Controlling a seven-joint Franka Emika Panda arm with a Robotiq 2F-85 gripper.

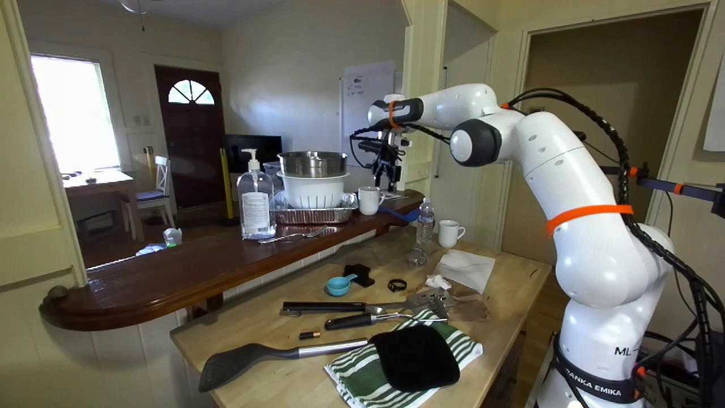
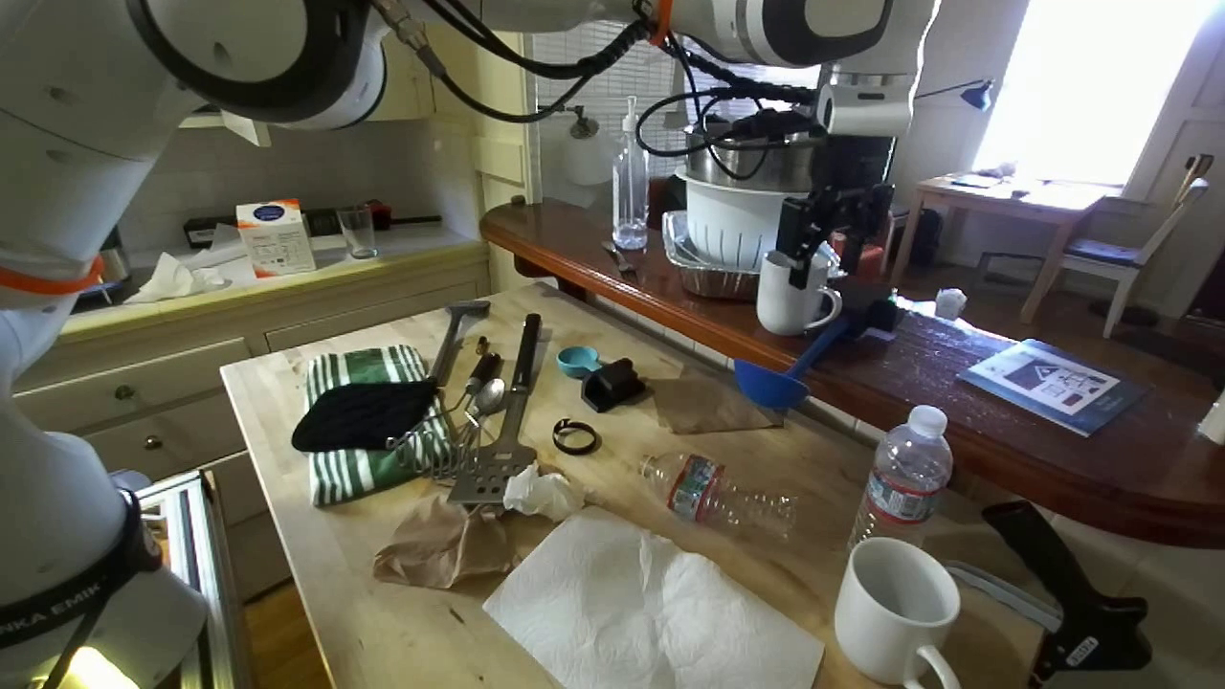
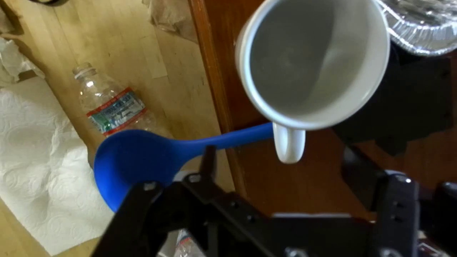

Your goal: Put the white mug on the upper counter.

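White mug [image 2: 785, 301] stands upright on upper counter [image 1: 198, 260], near its edge; tool [image 3: 281, 166] spread near it, contact unclear; release step judged in hand, next calling for gentle upward withdrawal without knocking.

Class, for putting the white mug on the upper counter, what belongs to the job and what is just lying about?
Job:
white mug, probably the one by the open gripper
upper counter

Lying about:
second white mug, presumably
blue ladle
striped towel
teal measuring cup
paper towel
tipped bottle

The white mug [image 3: 310, 67] looks ceramic, the upper counter [image 1: 187, 266] glossy wood.
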